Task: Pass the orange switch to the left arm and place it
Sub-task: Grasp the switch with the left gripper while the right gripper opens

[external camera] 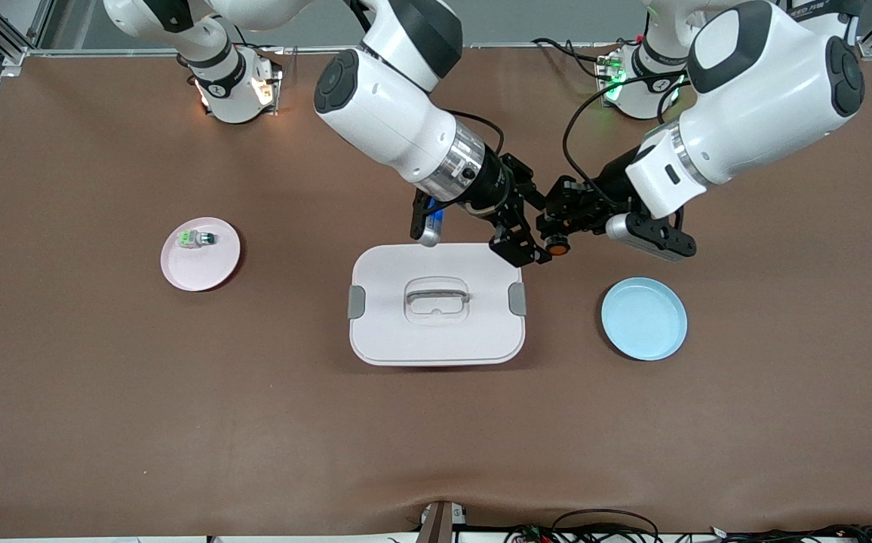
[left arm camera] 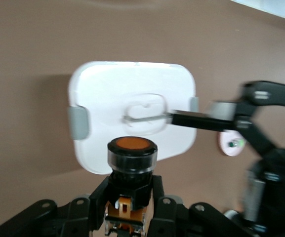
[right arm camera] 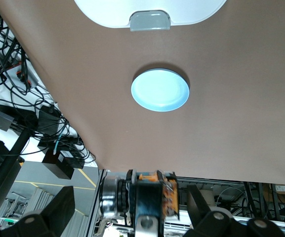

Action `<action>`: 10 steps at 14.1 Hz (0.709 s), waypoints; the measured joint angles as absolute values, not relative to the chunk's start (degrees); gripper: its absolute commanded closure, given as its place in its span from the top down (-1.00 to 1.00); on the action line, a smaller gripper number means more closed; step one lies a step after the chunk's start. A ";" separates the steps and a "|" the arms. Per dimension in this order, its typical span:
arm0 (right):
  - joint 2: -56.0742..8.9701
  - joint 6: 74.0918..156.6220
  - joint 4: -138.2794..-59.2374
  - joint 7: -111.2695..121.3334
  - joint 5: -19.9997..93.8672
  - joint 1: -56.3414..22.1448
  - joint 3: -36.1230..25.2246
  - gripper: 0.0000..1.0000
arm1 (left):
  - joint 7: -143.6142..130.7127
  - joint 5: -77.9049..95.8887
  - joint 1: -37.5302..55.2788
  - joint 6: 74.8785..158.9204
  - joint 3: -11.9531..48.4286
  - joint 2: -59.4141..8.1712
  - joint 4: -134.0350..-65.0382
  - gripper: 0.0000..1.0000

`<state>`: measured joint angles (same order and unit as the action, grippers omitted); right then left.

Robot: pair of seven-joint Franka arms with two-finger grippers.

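Left hand [external camera: 557,228] pinching the orange switch [external camera: 556,244] in the air over the counter [external camera: 104,392] beside the box [external camera: 437,304] corner, right hand [external camera: 523,240] spread alongside it.

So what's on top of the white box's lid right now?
Nothing rests on the box: its lid shows only the recessed handle and grey clips. Both grippers meet above its corner, the left gripper holding the orange switch. The inside is hidden.
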<state>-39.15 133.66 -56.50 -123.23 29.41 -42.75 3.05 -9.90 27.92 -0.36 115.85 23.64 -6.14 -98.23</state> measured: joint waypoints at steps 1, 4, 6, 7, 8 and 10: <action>-39.15 133.73 -56.43 -123.15 29.41 -42.73 3.00 1.00 | -9.94 25.66 -1.07 115.65 23.55 -6.14 -98.30 -1.00; -39.14 130.60 -55.89 -113.60 29.26 -42.30 2.67 1.00 | -8.63 19.02 -4.68 113.38 23.45 -6.24 -98.52 -1.00; -39.09 124.81 -55.27 -101.32 29.26 -41.68 2.28 1.00 | -4.11 16.56 -8.30 111.88 23.32 -6.80 -98.85 -1.00; -38.82 121.69 -54.82 -95.26 28.87 -41.08 1.97 1.00 | -0.98 15.83 -10.32 111.42 23.27 -7.33 -99.01 -1.00; -38.03 118.16 -54.39 -88.30 27.50 -40.26 1.64 1.00 | 2.56 14.92 -12.37 111.03 23.20 -8.07 -99.11 -1.00; -35.32 111.37 -54.12 -77.37 20.06 -38.91 1.57 1.00 | 9.89 11.24 -15.85 110.54 23.11 -9.93 -99.20 -1.00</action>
